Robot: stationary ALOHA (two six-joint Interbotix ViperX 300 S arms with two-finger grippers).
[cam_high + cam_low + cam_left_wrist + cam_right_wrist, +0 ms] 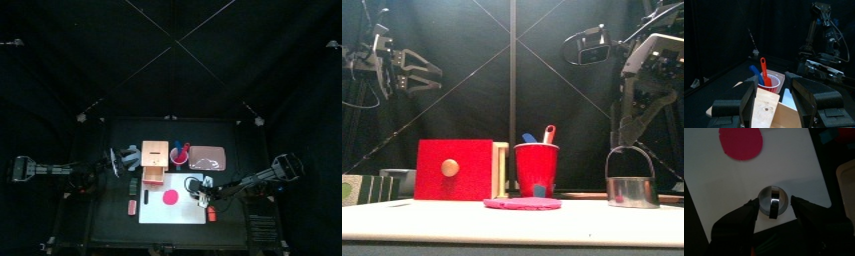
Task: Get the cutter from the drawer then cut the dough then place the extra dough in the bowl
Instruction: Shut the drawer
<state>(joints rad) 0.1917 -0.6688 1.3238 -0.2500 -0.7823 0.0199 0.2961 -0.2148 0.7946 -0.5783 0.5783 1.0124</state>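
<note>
The metal cutter [631, 186] stands upright on the white board [422, 212] at its right end, wire handle up. My right gripper [773, 203] hangs just above it, open, with one jaw on each side of the cutter [772, 201]. The flat pink dough [523, 203] lies on the board in front of the red cup [536, 168]. The wooden box [156, 160] stands behind the board, its red drawer front [453, 170] facing forward. My left gripper [772, 92] is open over the box top [767, 111]. The grey bowl [130, 154] sits left of the box.
The red cup holds a blue and a red toy knife [763, 70]. A pink tray [210, 157] lies to the right of the cup. A small green toy [352, 190] and a small red thing [131, 207] lie left of the board.
</note>
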